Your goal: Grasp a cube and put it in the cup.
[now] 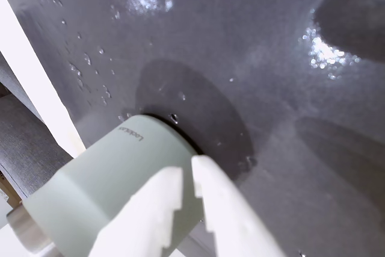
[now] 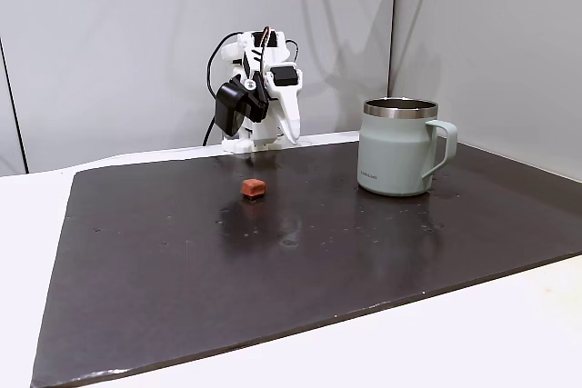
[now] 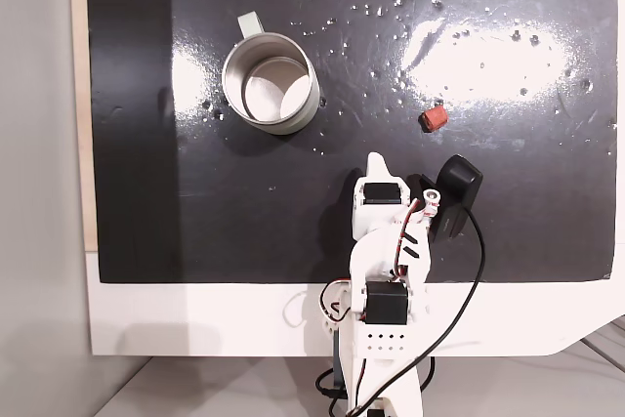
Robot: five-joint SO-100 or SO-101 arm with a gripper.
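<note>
The cube (image 2: 254, 188) is a tiny reddish-brown block lying on the dark mat (image 2: 273, 270), well to the left of the cup (image 2: 396, 147) in this fixed view. From above, the cube (image 3: 434, 119) sits just ahead of the arm, to the right of its gripper. The cup (image 3: 226, 80) stands upright and empty a little left of centre in that view. My gripper (image 2: 293, 132) hangs folded at the arm's base, fingers together and holding nothing. In the wrist view the white fingertips (image 1: 201, 167) overlap the pale green cup (image 1: 102, 179).
The dark mat (image 3: 146, 192) covers most of a white table (image 3: 195, 319). It is glossy, with water droplets and glare patches. A black camera (image 3: 457, 187) and cable hang off the arm's right side in the view from above.
</note>
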